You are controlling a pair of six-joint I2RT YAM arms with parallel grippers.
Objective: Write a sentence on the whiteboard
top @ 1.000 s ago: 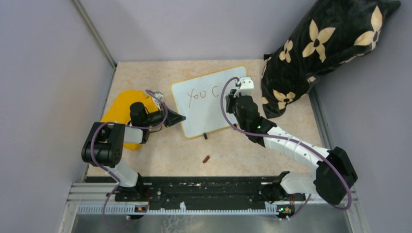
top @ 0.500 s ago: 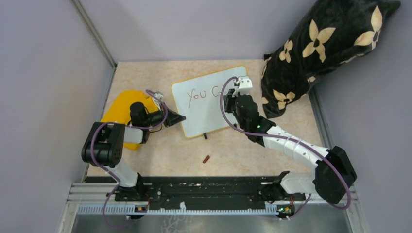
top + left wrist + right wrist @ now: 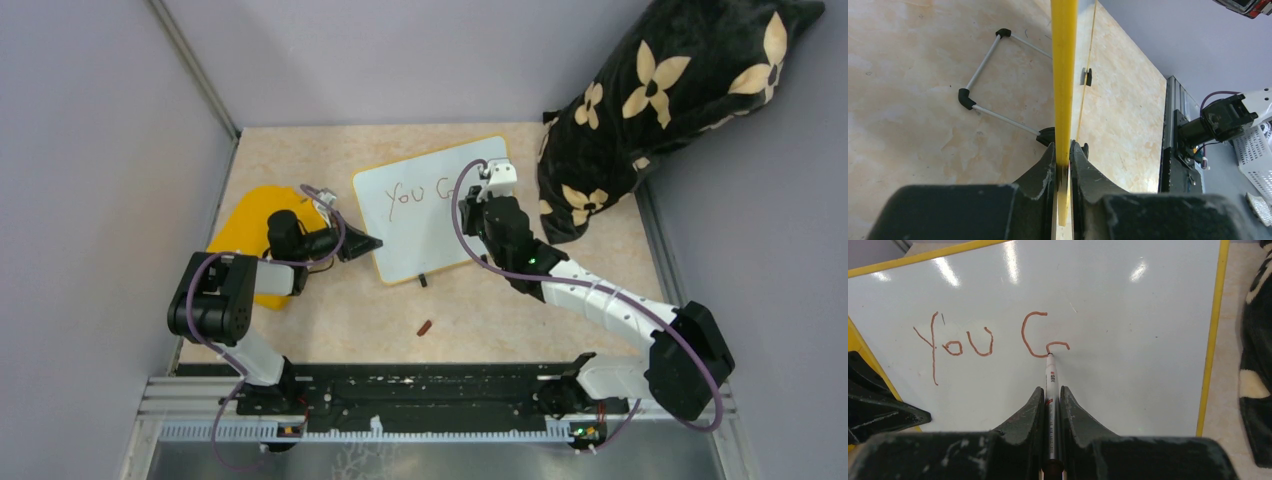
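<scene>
The whiteboard point(image 3: 425, 235) stands propped up on the table, white with a thin yellow rim point(image 3: 1212, 335). The sentence point(image 3: 983, 342) reads "You C" with the start of another letter, in reddish-brown strokes; it also shows in the top view point(image 3: 415, 192). My right gripper point(image 3: 1050, 392) is shut on a marker point(image 3: 1050, 375), its tip touching the board at the newest stroke. My left gripper point(image 3: 1063, 155) is shut on the whiteboard's yellow edge point(image 3: 1064, 75) at the board's left side point(image 3: 368, 243).
A yellow cloth point(image 3: 245, 215) lies under the left arm. A black flowered pillow point(image 3: 660, 100) fills the back right. A small reddish cap point(image 3: 425, 327) lies on the table near the front. The board's wire stand point(image 3: 993, 80) shows beneath it.
The right gripper has shifted slightly left and nearer with the marker, and a new short stroke follows the "C". The left arm has not moved.
</scene>
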